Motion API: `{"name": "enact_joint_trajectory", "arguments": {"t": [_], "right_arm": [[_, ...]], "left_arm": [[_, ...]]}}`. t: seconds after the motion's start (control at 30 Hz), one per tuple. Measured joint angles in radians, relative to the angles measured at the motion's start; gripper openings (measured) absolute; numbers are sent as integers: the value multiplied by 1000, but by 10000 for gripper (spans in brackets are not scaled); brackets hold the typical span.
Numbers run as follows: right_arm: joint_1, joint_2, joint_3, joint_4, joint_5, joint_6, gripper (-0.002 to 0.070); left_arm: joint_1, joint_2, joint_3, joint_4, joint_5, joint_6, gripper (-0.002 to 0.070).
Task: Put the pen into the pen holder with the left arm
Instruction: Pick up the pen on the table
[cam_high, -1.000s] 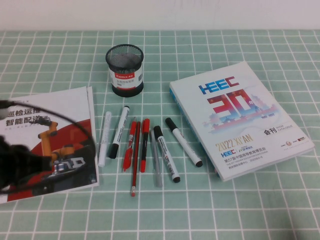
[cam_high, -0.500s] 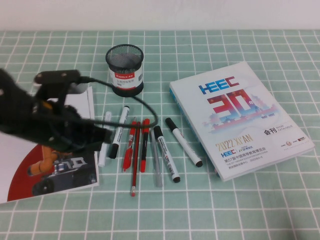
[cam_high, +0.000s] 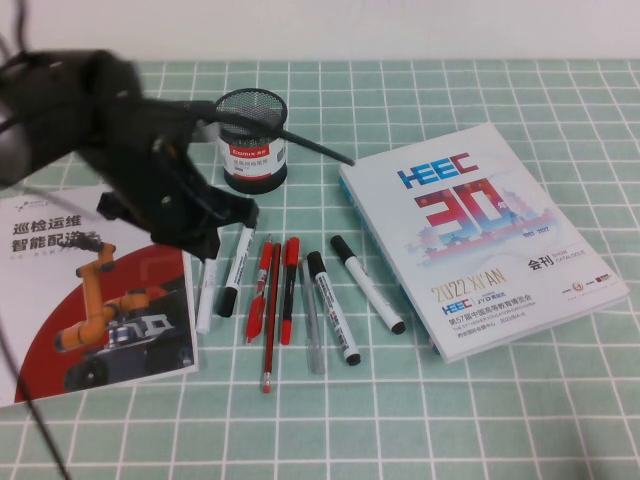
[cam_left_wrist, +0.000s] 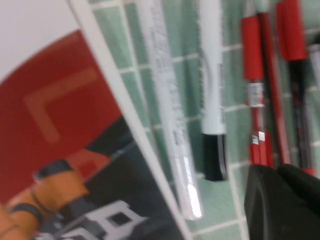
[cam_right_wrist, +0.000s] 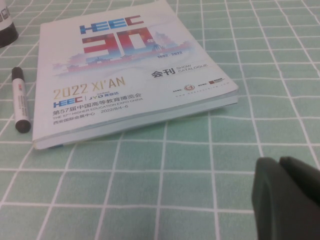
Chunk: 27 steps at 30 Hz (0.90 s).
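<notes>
The left gripper (cam_high: 232, 213), jaws together and holding nothing, hangs at centre left of the high view above the top end of the pen (cam_high: 207, 287). The pen lies flat beside the brochure (cam_high: 95, 290), first in a row of markers. The pen holder (cam_high: 251, 140) stands upright above it, top centre. The right gripper (cam_right_wrist: 287, 192), jaws together, sits low near the catalogue (cam_right_wrist: 125, 65).

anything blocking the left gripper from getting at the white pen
Nothing visible does. The left gripper, fingers shut, hovers above the pen, which lies bare on the table between the brochure and a black-capped marker. Those close neighbours leave the fingers little room.
</notes>
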Motion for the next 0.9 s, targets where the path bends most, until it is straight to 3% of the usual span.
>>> {"name": "enact_joint_trajectory", "arguments": {"t": [0.2,0.53,0.63,0.77,0.9], "right_arm": [[0,0,0,0,0,0,-20],[0,0,0,0,0,0,-20],[0,0,0,0,0,0,-20],[0,0,0,0,0,0,-20],[0,0,0,0,0,0,-20]], "left_arm": [[-48,101,-139,145,76,-85,-3],[-51,204,-169,175,69,-18,27],[-51,221,-169,175,46,5,94],[-51,224,-173,175,29,12,249],[-49,224,-179,196,29,-52,356]]}}
